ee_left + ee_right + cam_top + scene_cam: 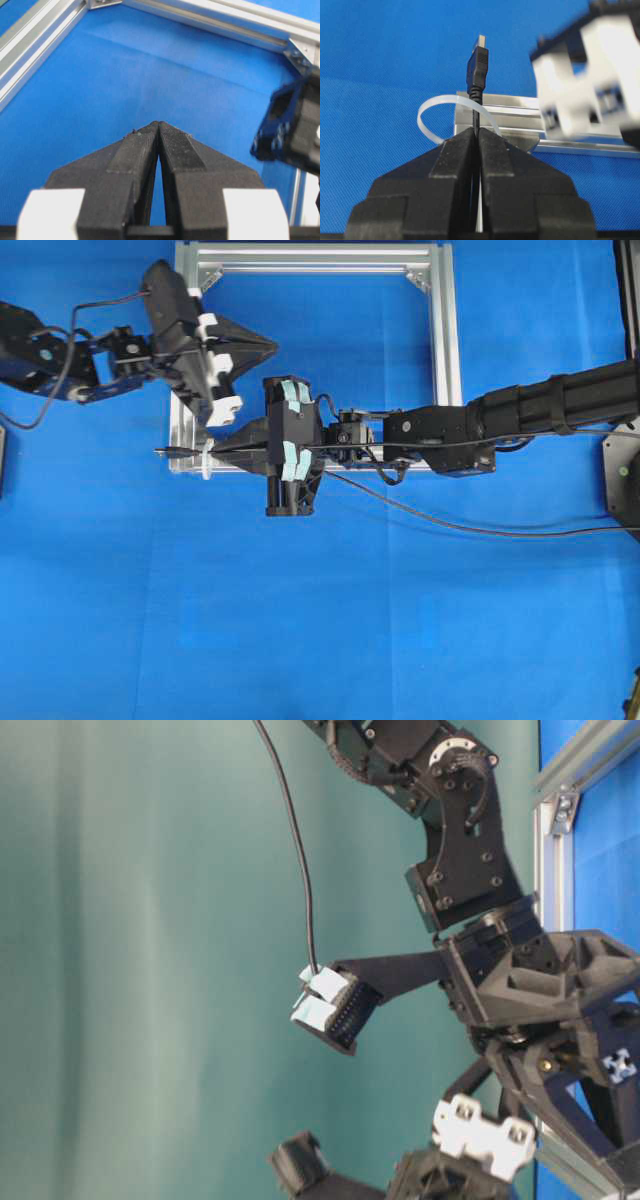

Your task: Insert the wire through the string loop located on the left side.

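Because the wire (477, 70) is light and limp, keep your right gripper (476, 132) clamped just behind its plug, pointing twelve o'clock through the flimsy string loop (451, 116), left gripper (158, 125) closed empty.

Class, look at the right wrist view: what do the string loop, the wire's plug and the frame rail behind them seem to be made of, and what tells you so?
String loop: likely smooth translucent white plastic, a flat band holding its curve.
Wire: black moulded plug body, probably matte plastic or rubber, with a pale metallic-looking tip.
Frame rail: silvery grooved extrusion with a dull sheen, probably aluminium.
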